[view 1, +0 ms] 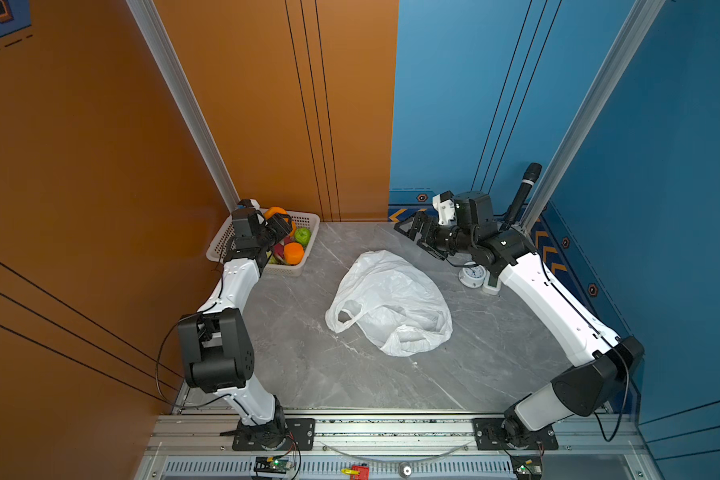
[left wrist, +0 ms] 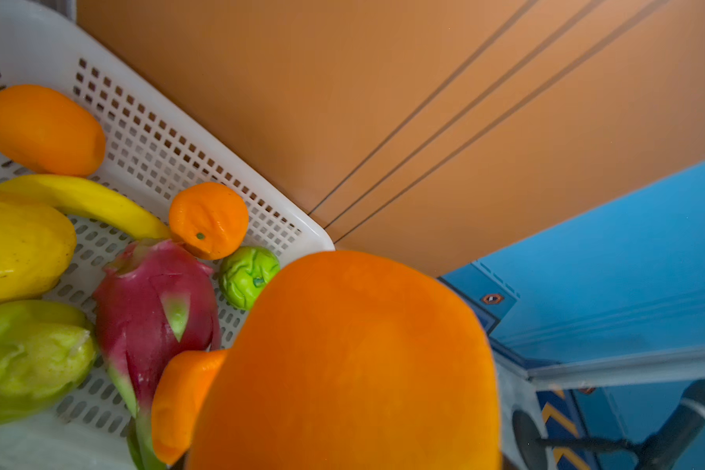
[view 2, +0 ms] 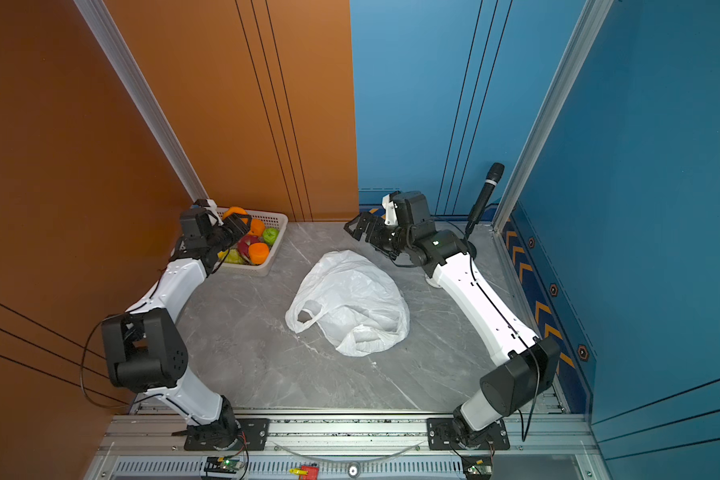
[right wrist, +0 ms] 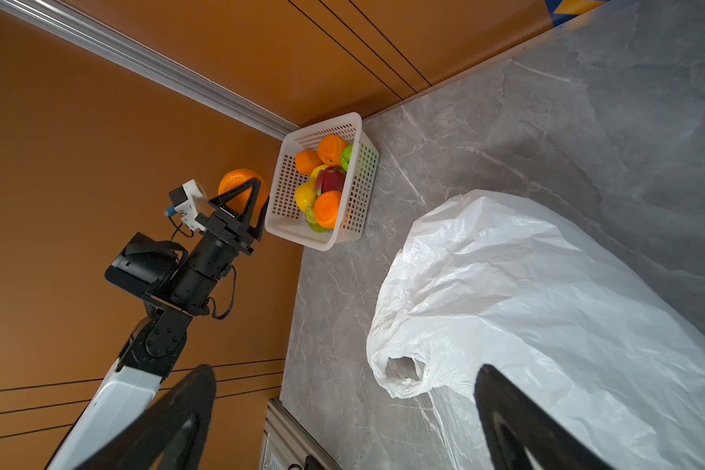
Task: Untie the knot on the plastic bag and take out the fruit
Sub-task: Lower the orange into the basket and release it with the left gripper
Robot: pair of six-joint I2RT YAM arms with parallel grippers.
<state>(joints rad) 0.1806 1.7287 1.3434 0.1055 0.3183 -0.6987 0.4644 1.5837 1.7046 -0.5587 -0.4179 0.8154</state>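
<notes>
orange fruit in the left hand

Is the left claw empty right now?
No, the left claw is closed on an orange fruit close to the white basket, as the right wrist view shows.

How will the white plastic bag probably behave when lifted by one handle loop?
Probably floppy: the plastic bag lies crumpled and slack on the table. Likely very light: no bulges show in it. Pushed, it would likely crumple or slide, not roll.
</notes>
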